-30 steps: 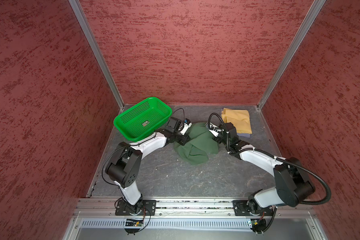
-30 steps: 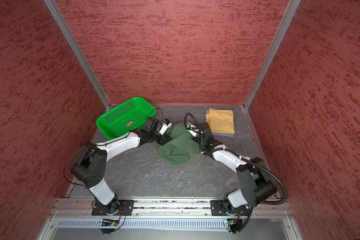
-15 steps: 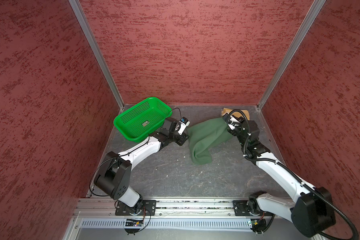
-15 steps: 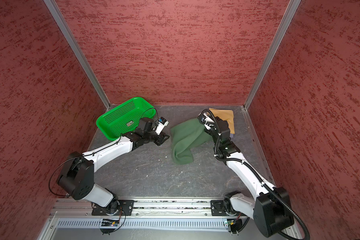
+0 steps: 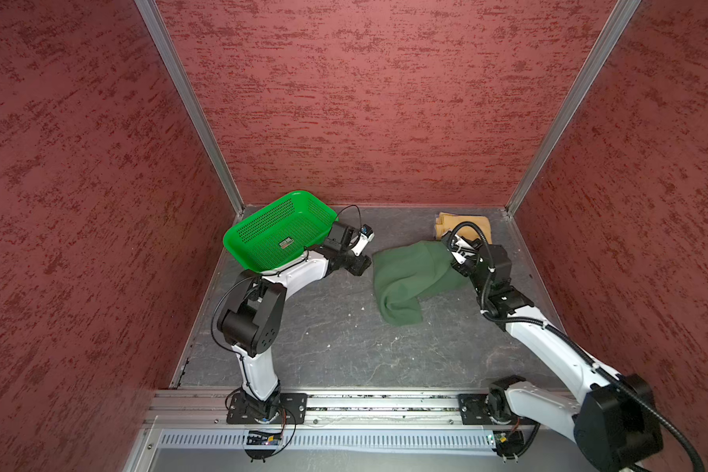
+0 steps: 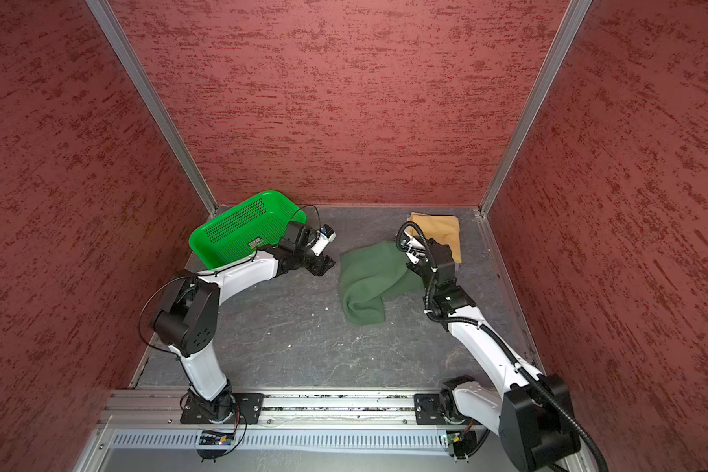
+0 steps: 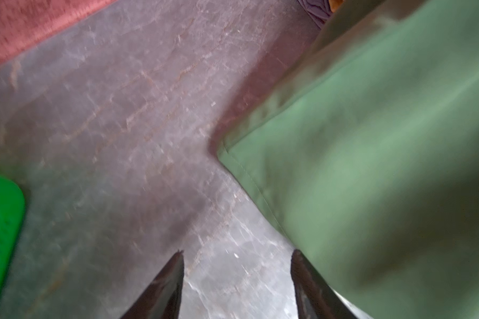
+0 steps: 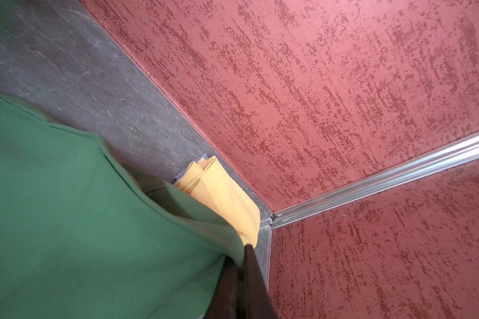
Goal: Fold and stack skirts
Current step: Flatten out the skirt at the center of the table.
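- Right wrist view: the right gripper (image 8: 245, 248) had its jaws pinched tight on an edge of the dark green skirt (image 8: 80, 221), with the cloth bunched at the tips.
- In both top views the skirt's (image 5: 405, 278) (image 6: 366, 278) gripped end was raised near the far right corner. The rest sloped down to the table (image 5: 336, 347), and the lower end lay doubled on the surface near the middle.
- The mustard-yellow skirt (image 5: 464, 224) lay folded in that far right corner. A sliver of the lavender-grey skirt (image 8: 181, 176) showed beneath it.
- Left wrist view: the left gripper (image 7: 237, 252) had its jaws well apart with nothing between them. One finger sat just beside the green cloth's hemmed edge; whether it touched could not be told.
- The left arm reached low past the green basket (image 5: 262, 216), which held no cloth.
- Handling, judged: the skirt is light, limp and not fragile. Woven cloth should not slip from a firm pinch. Hung from one point it sags and its folds tend to open.
- Hold, judged: two points along one hem suit it better. The free hemmed corner (image 7: 226, 150) in front of the left gripper looked the natural second hold.
- Risk, judged: if dragged across by one end, the trailing cloth could nudge the stacked pair askew.
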